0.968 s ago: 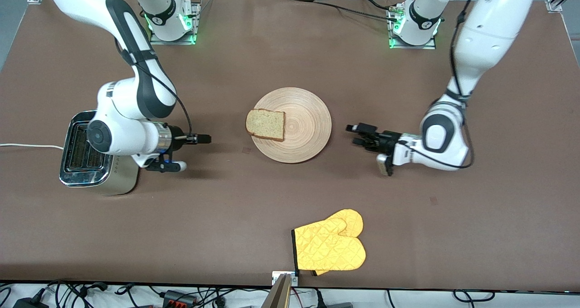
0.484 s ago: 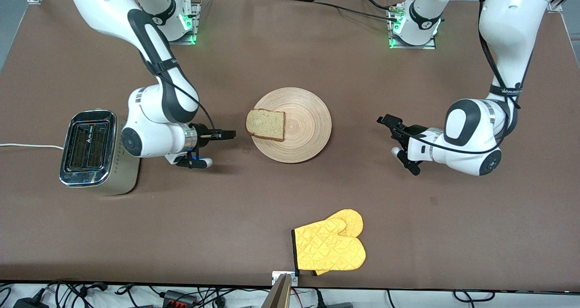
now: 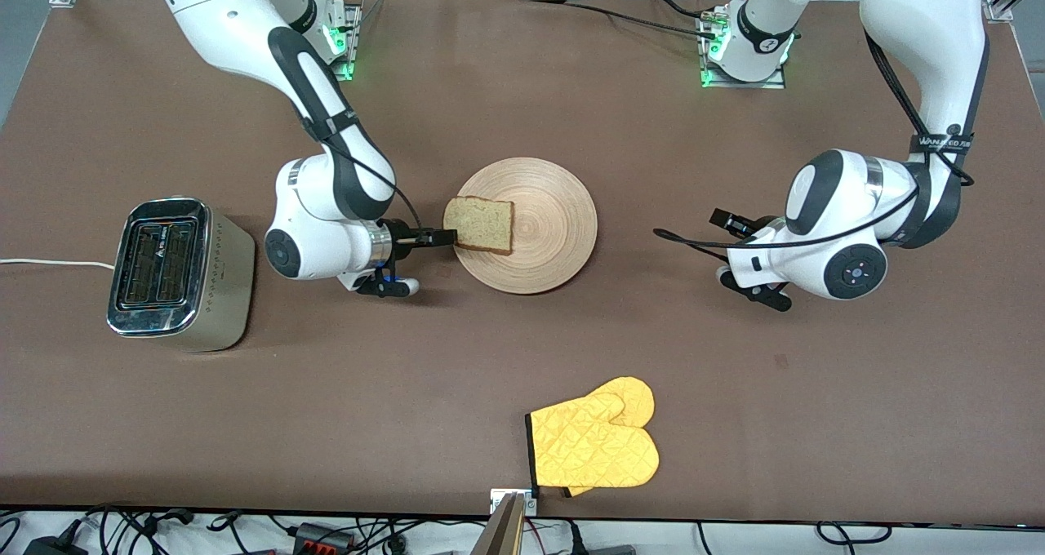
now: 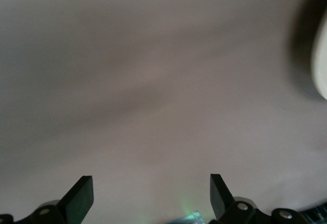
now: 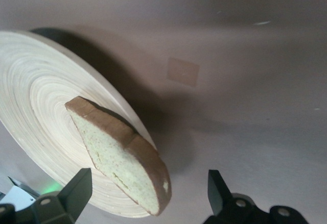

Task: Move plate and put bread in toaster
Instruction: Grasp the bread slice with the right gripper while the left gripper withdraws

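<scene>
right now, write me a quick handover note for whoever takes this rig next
Right gripper: open, at the edge of the bread, not gripping yet.
Left gripper: open, empty, over bare table toward the left arm's end, apart from the plate.
Bread lies on the plate, overhanging its rim toward the toaster, which stands at the right arm's end, slots empty.
Done: plate moved.
Left: grasp bread, put it in the toaster.

The plate looks like pale grooved wood, the toaster glossy chrome on top (sides matt), the mitt quilted cloth.
</scene>
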Available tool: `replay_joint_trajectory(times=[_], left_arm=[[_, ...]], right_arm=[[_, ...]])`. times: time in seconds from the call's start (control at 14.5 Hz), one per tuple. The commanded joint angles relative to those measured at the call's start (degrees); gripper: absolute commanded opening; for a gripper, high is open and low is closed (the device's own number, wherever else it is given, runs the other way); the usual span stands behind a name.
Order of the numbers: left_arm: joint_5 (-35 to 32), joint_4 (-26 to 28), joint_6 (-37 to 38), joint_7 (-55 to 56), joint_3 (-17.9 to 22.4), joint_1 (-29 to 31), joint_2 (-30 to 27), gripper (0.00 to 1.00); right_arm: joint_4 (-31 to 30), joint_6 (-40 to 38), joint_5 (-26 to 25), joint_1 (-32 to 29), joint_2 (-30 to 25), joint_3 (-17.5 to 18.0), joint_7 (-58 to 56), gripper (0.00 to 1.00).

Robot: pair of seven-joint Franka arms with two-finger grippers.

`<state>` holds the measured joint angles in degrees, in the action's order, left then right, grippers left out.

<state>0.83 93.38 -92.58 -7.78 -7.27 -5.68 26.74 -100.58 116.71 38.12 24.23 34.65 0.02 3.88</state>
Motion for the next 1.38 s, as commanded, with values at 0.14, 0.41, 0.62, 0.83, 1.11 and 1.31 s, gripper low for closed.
replay_joint_trajectory(times=[0.14, 0.41, 0.62, 0.83, 1.11, 1.31], left_arm=[[-3.7, -12.9, 9.2, 4.1, 0.0, -0.6, -0.6, 1.0], [-5.3, -21.6, 16.3, 5.0, 2.8, 0.0, -4.2, 1.0], [-5.3, -19.5, 14.6, 10.5, 3.1, 2.2, -9.6, 1.0], [-4.1, -9.1, 3.3, 15.7, 3.7, 3.5, -18.3, 1.0], [0.0, 3.7, -5.0, 16.0, 5.8, 3.0, -28.0, 1.0], [0.0, 5.0, -5.5, 15.6, 7.3, 2.4, -29.9, 1.0]], right_arm=[[-1.2, -0.4, 1.4, 0.8, 0.6, -0.2, -1.2, 1.0], [-1.2, -0.4, 1.5, 1.0, 0.6, -0.2, -1.1, 0.9], [-1.2, -0.3, 1.5, 1.2, 0.7, -0.2, -1.0, 0.74], [-1.2, -0.4, 1.5, 1.0, 0.7, -0.2, -0.5, 0.7], [-1.2, -0.6, 1.5, 1.4, 0.7, -0.1, -0.1, 0.68], [-1.2, -1.0, 1.5, 1.9, 0.7, -0.1, -0.5, 0.64]])
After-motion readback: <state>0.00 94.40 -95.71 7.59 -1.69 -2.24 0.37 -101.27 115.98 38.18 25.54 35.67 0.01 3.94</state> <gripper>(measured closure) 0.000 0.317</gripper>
